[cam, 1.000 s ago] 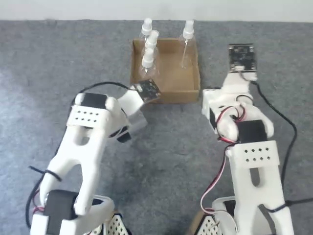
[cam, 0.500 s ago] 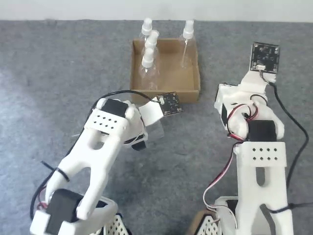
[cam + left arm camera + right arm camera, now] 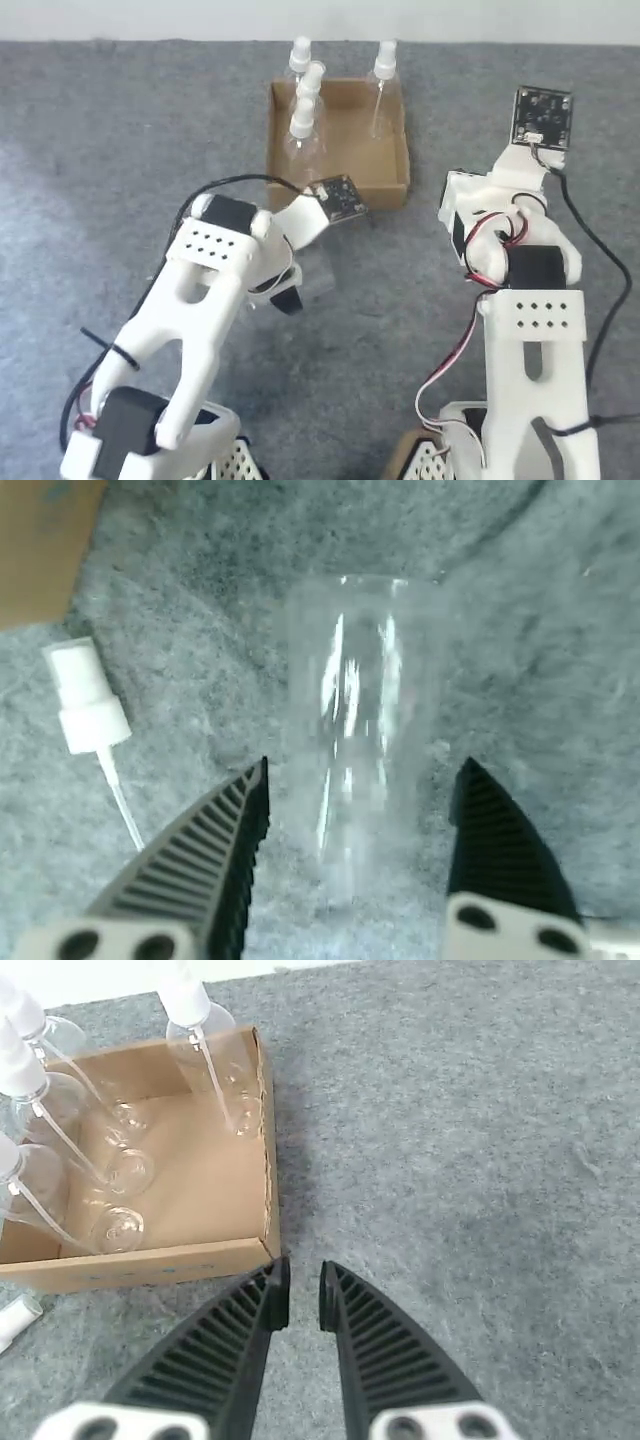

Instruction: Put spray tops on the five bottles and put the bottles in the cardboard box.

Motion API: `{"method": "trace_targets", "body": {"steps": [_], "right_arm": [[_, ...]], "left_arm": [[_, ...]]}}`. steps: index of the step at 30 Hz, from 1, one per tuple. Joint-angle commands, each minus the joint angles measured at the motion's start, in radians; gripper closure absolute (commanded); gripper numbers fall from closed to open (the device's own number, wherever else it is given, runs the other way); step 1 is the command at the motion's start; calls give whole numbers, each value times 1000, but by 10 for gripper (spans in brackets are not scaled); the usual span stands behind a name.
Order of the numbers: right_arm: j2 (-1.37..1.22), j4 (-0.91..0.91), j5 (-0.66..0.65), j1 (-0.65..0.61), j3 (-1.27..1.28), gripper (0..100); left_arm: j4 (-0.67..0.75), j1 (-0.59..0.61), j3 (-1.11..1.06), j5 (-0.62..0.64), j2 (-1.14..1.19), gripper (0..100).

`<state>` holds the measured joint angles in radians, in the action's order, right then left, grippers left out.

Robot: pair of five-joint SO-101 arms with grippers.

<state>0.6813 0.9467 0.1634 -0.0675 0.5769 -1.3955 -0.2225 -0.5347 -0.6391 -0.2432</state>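
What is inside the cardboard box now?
Four clear bottles with white spray tops stand inside the cardboard box. The left arm's camera board hides part of its near wall in the high view.

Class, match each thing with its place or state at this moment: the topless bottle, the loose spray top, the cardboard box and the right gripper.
Things
1. topless bottle
2. loose spray top
3. cardboard box
4. right gripper

Places or states
A. holds four capped bottles
B. jaws close together, holding nothing
C. between the open jaws of the left gripper
D. lying on the carpet beside the topless bottle

Pairs: 1-C, 2-D, 3-A, 4-B
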Motion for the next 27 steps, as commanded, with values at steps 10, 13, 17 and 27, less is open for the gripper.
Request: {"method": "trace_targets", "body": {"steps": [10,13,17,27], "right_arm": [[38,-24,9,10,-14,953],[38,-24,8,10,-14,953],[38,-24,8,8,-14,953],[38,-24,5,8,-14,953]], "left_arm": [[-138,29,151,60,-57,717],[-169,68,183,106,-57,718],[-229,91,194,112,-57,718],[-334,84,125,106,-58,786]]}}
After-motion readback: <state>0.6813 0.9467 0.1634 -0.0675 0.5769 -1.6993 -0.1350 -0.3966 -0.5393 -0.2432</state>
